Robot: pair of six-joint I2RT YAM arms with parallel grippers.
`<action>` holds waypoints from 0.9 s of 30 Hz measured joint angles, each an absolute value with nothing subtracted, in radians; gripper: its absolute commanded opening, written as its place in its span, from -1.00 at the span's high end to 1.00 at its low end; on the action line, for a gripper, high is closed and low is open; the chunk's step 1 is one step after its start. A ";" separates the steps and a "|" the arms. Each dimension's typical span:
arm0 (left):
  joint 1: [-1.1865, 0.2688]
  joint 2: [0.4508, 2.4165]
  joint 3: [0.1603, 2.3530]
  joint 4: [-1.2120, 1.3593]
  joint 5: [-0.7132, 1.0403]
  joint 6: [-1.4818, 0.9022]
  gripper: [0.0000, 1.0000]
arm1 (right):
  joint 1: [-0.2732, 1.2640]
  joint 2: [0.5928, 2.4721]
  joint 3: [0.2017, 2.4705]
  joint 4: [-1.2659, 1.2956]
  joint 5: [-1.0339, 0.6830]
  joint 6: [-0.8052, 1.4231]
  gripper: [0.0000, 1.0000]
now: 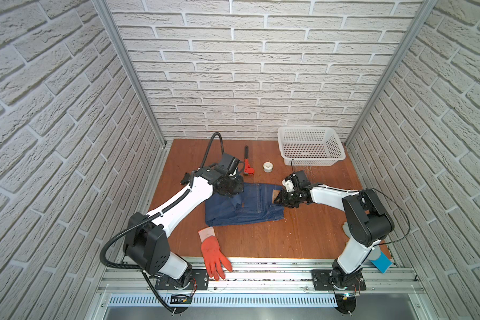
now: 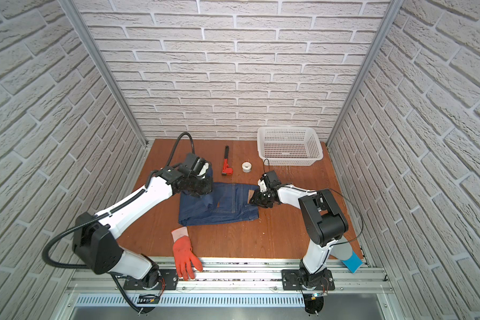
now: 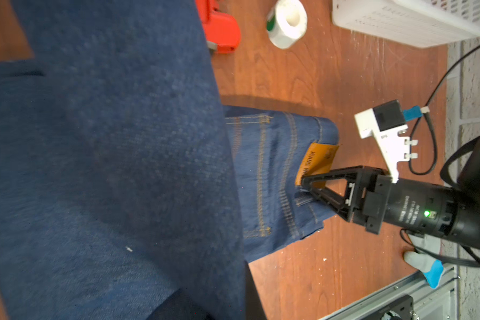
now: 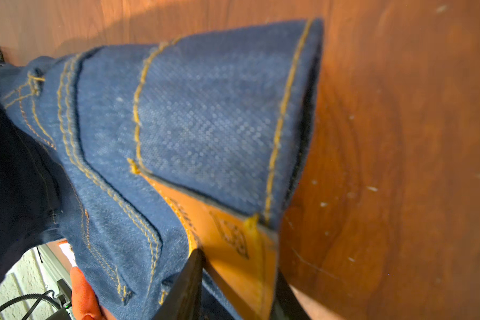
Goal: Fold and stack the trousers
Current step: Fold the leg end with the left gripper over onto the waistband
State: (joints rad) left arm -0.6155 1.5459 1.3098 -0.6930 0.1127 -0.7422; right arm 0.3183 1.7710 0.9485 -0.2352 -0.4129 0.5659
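The trousers point(image 1: 250, 205) lie in the middle of the wooden table point(image 1: 302, 235), folded into a thick, rough rectangle of dark blue denim with the waist turned toward the right arm. The weave is coarse and grainy. Tan double stitching runs along the seams and outlines a back pocket, and a smooth tan leather patch point(image 3: 319, 158) sits on the waistband.

The right gripper point(image 3: 306, 184) comes in low from the side. Its black, triangular fingers point(image 3: 329, 201) are drawn together on the waistband at that patch, one on each side of the cloth edge.

The left gripper point(image 1: 230, 192) is at the far left corner of the fold, its fingers shut tight on a raised flap of denim. From its own wrist camera, soft blue cloth drapes across most of the view and hides them.

Beyond the trousers are a red pipe wrench point(image 1: 247, 166), a small white roll of tape point(image 1: 268, 167) and a white perforated plastic basket point(image 1: 330, 146). A rubbery orange-red glove point(image 1: 212, 253) lies limp at the near edge, its fingertips over the metal rail.
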 measured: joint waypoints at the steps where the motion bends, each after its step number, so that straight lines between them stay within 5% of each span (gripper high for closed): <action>1: -0.635 1.578 1.326 -0.679 0.111 -0.746 1.00 | 0.321 1.771 0.949 -0.235 -0.414 0.566 0.31; 13: -0.766 1.859 1.525 -0.628 0.109 -0.782 1.00 | 0.334 1.777 0.954 -0.237 -0.420 0.564 0.32; 27: -0.835 1.923 1.645 -0.693 0.129 -0.783 1.00 | 0.334 1.779 0.960 -0.244 -0.421 0.563 0.26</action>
